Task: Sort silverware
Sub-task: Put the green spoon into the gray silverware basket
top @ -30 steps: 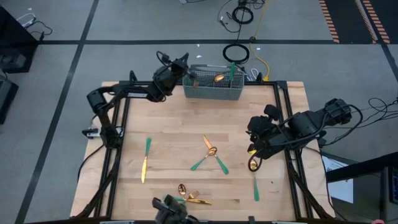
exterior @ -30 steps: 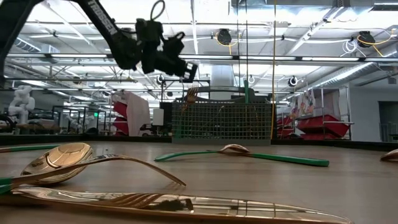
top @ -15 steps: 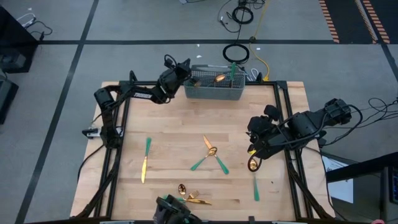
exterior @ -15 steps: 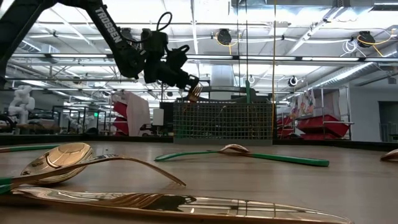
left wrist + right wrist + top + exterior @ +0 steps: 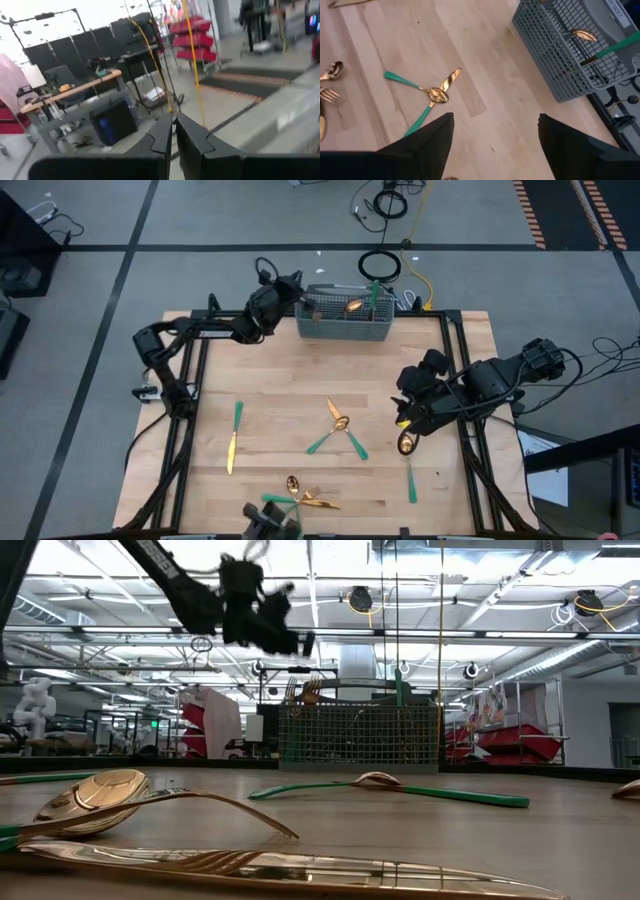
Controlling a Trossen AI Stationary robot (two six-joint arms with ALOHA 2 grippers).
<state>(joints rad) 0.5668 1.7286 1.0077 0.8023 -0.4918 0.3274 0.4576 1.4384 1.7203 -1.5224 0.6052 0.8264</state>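
A grey wire-mesh caddy [image 5: 343, 316] stands at the far edge of the wooden surface [image 5: 280, 395], with a few gold pieces standing inside it. The left gripper [image 5: 291, 286] hovers just beside the caddy's left end, raised above its rim; its jaws look nearly together and appear empty, though the wrist view is blurred. The right gripper [image 5: 402, 412] hangs well in front of the caddy, to its right, jaws wide apart and holding nothing. The rest of the silverware [image 5: 337, 426] lies scattered across the surface in front of the caddy.
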